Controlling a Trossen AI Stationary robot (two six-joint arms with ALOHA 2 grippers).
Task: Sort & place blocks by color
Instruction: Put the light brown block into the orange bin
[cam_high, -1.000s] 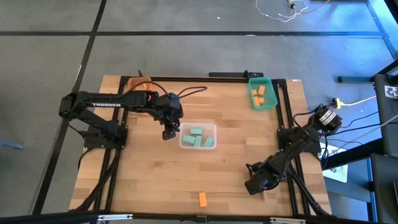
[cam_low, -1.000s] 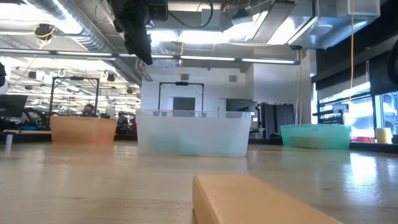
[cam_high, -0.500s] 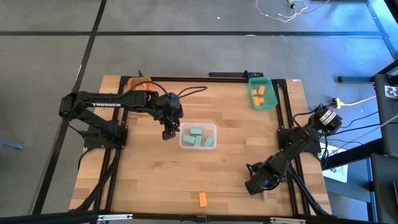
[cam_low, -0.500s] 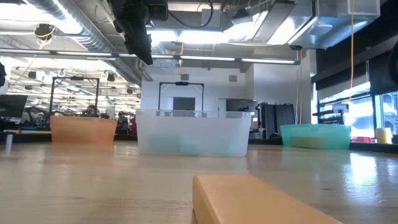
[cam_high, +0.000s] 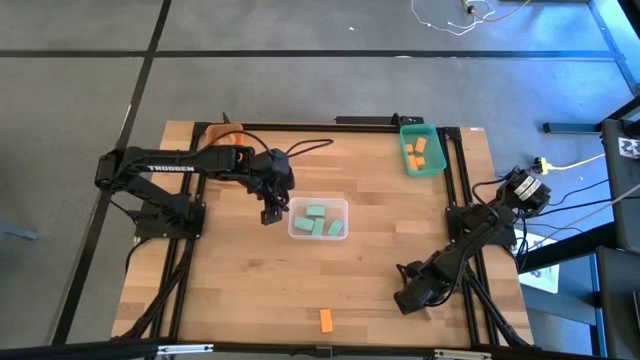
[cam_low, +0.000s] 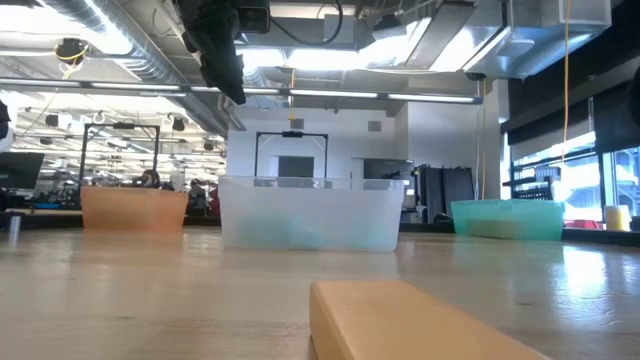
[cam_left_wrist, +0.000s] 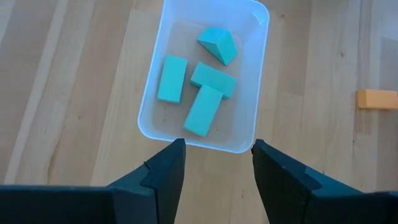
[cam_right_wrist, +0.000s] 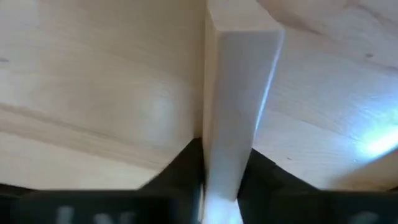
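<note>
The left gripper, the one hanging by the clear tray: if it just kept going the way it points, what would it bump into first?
Probably the clear tray: the left gripper hangs open right at its near rim, so it might hit that rim or bare table beside it.

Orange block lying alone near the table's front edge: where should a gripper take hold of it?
Probably from straight above, fingers closing across the two long sides of the orange block. It lies flat on the bare table with nothing beside it.
</note>
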